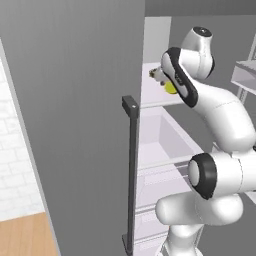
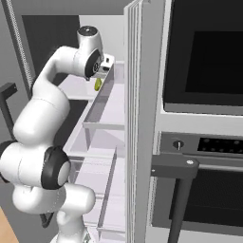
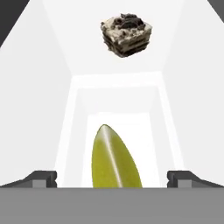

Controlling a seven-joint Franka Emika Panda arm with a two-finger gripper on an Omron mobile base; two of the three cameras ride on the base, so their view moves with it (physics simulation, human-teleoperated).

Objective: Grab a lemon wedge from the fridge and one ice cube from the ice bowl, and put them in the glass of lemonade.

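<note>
So we're reaching into the open fridge (image 1: pixel 90 100) at upper-shelf height, and the lemon wedge (image 3: pixel 114 159) sits right between our fingers (image 3: pixel 112 179) in the hand view. The two tips are spread wide with clear white gaps on both sides of the wedge, so the fingers are open and nothing is gripped yet. From the left base view the lemon wedge (image 1: pixel 170 88) peeks out as a yellow blob just under the hand, on the white shelf (image 1: pixel 160 102), and from the right base view it hangs as a small yellow-green sliver (image 2: pixel 98 84) just below the gripper (image 2: pixel 104 66).

What could go wrong from here, as we see it:

- The wedge is curved and pointy, so if we close off its thickest part it may squirt forward, deeper into the shelf.
- We can't tell whether the tips are low enough. Closing too high would pinch only the top edge, and the wedge could roll out.
- Pushing further in could nudge the wedge along the shelf instead of trapping it.
- That piece of cake (image 3: pixel 126 34) at the back looks well apart from us, so it's probably safe unless the wedge gets shoved that way.
- Backing out, the arm has to clear the door (image 2: pixel 142 118) close on its right.
</note>
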